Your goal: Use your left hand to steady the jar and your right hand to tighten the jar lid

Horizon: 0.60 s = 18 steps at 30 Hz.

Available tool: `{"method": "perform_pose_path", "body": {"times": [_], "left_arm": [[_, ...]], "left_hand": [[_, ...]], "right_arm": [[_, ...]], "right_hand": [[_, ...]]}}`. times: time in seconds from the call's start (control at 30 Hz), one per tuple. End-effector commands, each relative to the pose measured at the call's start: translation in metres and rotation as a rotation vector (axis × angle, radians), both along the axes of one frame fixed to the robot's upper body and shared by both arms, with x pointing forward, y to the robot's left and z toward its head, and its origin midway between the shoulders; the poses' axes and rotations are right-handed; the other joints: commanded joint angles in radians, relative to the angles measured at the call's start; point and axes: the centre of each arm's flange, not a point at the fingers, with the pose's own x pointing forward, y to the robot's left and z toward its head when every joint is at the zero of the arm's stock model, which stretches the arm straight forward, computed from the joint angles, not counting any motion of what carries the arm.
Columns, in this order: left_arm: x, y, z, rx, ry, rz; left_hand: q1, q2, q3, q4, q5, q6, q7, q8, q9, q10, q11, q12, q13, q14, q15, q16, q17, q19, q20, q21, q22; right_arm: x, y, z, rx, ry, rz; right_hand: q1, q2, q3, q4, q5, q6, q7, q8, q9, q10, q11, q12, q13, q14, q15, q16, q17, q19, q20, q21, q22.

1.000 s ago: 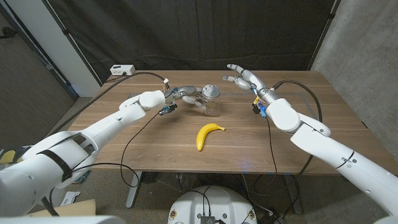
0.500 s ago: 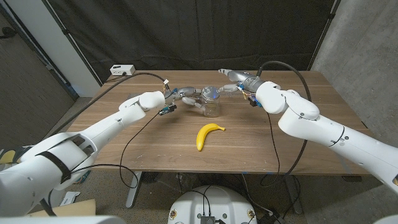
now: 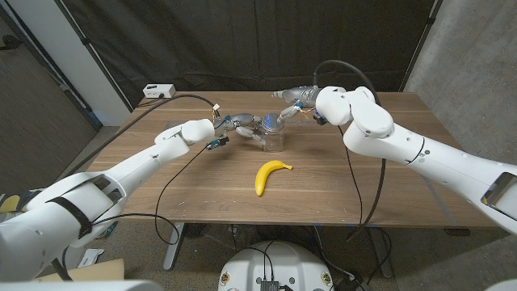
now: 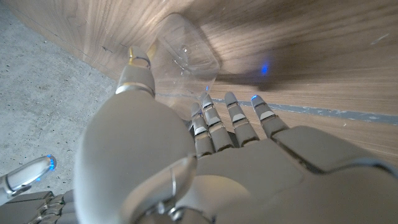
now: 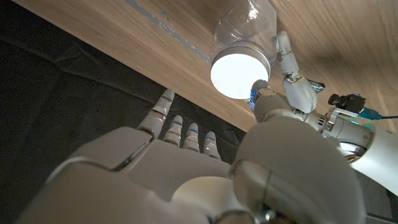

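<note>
- Left hand has its fingers wrapped around the side of the clear jar, thumb on one side and the rest on the other, so it's gripping the glass body.
- Right hand sits up by the jar's top. Its fingers look spread and reach past the lid, with the thumb close in beside the rim. Can't really tell whether anything's actually touching the lid, and no frame shows a solid grab.
- The jar stands upright on the wooden surface, toward the far side, about mid-width, right between the two hands. The lid is a pale, metal-looking cap, and it's sitting on the jar.
- A banana lies on the surface nearer the robot, well apart from the jar, with nobody touching it.
- Both arms come in from the near corners with black cables draped along them.
- A small white box sits at the far left corner of the surface, with a dark curtain behind it all.
</note>
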Motion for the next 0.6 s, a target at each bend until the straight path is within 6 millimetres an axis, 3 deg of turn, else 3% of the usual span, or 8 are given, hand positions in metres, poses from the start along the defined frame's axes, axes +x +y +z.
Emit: {"method": "perform_pose_path", "body": {"times": [0.03, 0.1, 0.33, 0.6], "left_arm": [[0.001, 0.001, 0.001, 0.001, -0.003, 0.010], [0.001, 0.000, 0.001, 0.002, -0.004, 0.010], [0.000, -0.001, 0.001, 0.005, -0.003, 0.012], [-0.001, -0.002, 0.000, 0.004, 0.002, 0.009]], "left_hand": [[0.005, 0.121, -0.002, -0.001, 0.009, 0.270, -0.057, 0.004, 0.003, 0.061, -0.058, 0.001, 0.005, 0.003, -0.098, 0.001, 0.001, -0.005, -0.004, 0.008, 0.005], [0.004, 0.121, -0.002, -0.001, 0.009, 0.271, -0.057, 0.003, 0.003, 0.060, -0.059, 0.000, 0.005, 0.003, -0.098, 0.001, 0.000, -0.006, -0.003, 0.008, 0.005], [0.004, 0.122, -0.004, -0.001, 0.009, 0.272, -0.057, 0.002, 0.003, 0.062, -0.059, -0.001, 0.007, 0.001, -0.100, 0.000, -0.001, -0.008, -0.003, 0.007, 0.006], [0.003, 0.124, -0.006, -0.001, 0.009, 0.273, -0.057, 0.000, 0.003, 0.062, -0.058, -0.004, 0.008, 0.002, -0.100, -0.001, -0.002, -0.009, -0.005, 0.008, 0.006]], "right_arm": [[0.006, 0.027, 0.008, -0.164, 0.124, 0.020], [0.009, 0.030, 0.007, -0.182, 0.141, 0.022], [0.015, 0.039, 0.008, -0.224, 0.163, 0.034], [0.021, 0.046, 0.010, -0.252, 0.141, 0.017]], "right_hand": [[0.021, -0.004, 0.006, -0.002, 0.006, -0.010, -0.021, 0.003, 0.002, -0.007, -0.005, 0.005, 0.002, 0.013, 0.000, 0.011, 0.002, 0.013, 0.002, 0.004, 0.003], [0.037, -0.010, 0.006, -0.002, 0.008, -0.018, -0.048, 0.003, 0.003, -0.013, -0.007, 0.005, 0.003, 0.014, 0.000, 0.011, 0.002, 0.017, -0.001, 0.004, 0.003], [0.080, -0.015, 0.007, 0.001, 0.012, -0.044, -0.094, 0.004, 0.005, -0.045, -0.009, 0.001, 0.005, 0.007, 0.001, 0.009, 0.003, 0.034, -0.001, 0.006, 0.003], [0.108, -0.012, 0.006, 0.004, 0.013, -0.075, -0.098, 0.001, 0.008, -0.083, -0.009, -0.006, 0.007, -0.006, 0.001, 0.005, 0.004, 0.034, 0.001, 0.003, 0.004]]}}
